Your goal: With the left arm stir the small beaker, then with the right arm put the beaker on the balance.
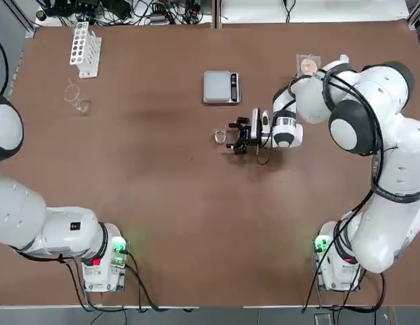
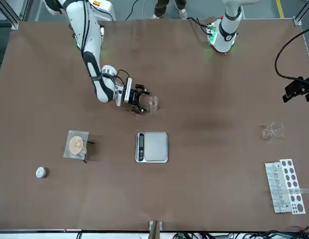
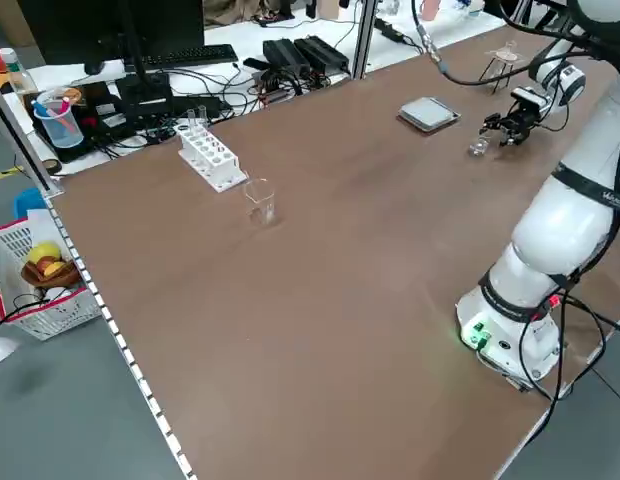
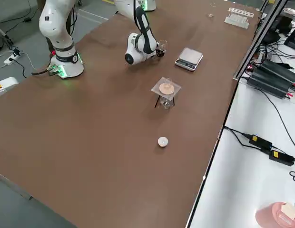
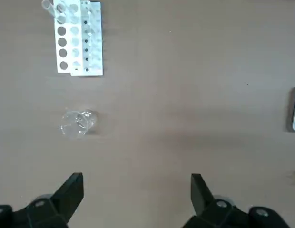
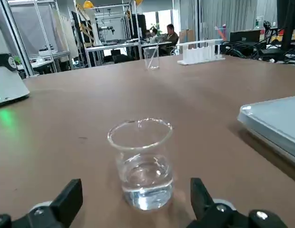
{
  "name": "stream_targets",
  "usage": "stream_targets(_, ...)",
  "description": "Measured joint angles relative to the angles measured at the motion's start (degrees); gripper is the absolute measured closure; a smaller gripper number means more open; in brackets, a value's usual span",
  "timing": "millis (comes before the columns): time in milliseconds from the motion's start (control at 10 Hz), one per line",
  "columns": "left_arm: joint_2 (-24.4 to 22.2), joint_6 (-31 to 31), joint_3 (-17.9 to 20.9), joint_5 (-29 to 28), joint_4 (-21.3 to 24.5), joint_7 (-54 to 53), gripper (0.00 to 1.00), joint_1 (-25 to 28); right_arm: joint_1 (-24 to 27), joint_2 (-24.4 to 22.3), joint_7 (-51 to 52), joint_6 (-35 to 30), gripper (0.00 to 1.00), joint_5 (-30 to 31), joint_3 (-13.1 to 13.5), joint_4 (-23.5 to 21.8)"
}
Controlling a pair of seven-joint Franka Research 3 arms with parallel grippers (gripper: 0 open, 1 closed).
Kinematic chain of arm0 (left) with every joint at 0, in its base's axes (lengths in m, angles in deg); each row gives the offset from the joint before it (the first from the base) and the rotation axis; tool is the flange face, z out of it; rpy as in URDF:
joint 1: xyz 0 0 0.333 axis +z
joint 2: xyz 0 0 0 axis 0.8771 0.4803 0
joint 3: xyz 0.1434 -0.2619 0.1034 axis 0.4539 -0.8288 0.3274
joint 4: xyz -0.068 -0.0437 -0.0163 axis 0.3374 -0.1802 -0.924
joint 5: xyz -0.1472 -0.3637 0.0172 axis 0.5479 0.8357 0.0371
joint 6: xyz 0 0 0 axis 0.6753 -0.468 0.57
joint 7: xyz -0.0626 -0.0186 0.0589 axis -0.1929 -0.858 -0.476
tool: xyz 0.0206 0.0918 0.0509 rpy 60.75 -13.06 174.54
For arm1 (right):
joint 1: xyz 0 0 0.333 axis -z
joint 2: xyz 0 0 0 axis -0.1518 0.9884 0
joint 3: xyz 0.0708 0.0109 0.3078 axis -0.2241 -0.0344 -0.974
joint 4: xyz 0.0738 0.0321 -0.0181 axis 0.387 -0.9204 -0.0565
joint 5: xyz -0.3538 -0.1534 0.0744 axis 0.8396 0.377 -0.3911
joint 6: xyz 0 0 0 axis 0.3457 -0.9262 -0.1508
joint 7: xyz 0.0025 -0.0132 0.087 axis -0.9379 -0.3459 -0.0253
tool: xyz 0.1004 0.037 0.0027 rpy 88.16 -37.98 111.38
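Two black fingers (image 6: 66, 202) of the right gripper (image 1: 238, 136) stood spread wide and level with the table, nothing between them yet, the small beaker (image 6: 142, 164) just ahead of their tips and squarely in the gap's line. By my reckoning the second step was in hand: the right arm reaching in to take the glass. What the move called for next was a short push forward until the fingers flanked the wall, a gentle close below the rim, then a lift kept dead level, since there was clear liquid in the bottom third.

That beaker (image 1: 220, 136) stood upright on the brown table (image 1: 162, 196), its long axis vertical, mouth up, a small pouring lip on the rim facing away from the gripper. The balance (image 1: 221, 87) lay flat just beyond it, plate bare, its dark button strip on the robot's right side.

Far off, the left gripper (image 5: 137, 194) hung high near a larger glass vessel (image 5: 78, 122) and a white tube rack (image 5: 80, 38), its jaws likewise wide apart and empty.
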Motion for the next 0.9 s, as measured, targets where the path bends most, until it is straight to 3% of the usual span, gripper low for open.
stream_targets(500, 0.64, -0.47, -0.78, 0.47, 0.19, 0.61, 0.0, -0.59, -1.98, 0.04, 0.24, 0.0, 0.0, -1.99, -0.01, 0.24)
stream_targets(900, 0.67, -0.76, -2.46, 0.47, 0.26, 1.49, 0.0, -1.07, -3.04, 0.74, 0.27, 0.21, 0.0, -3.68, 0.0, 3.02)
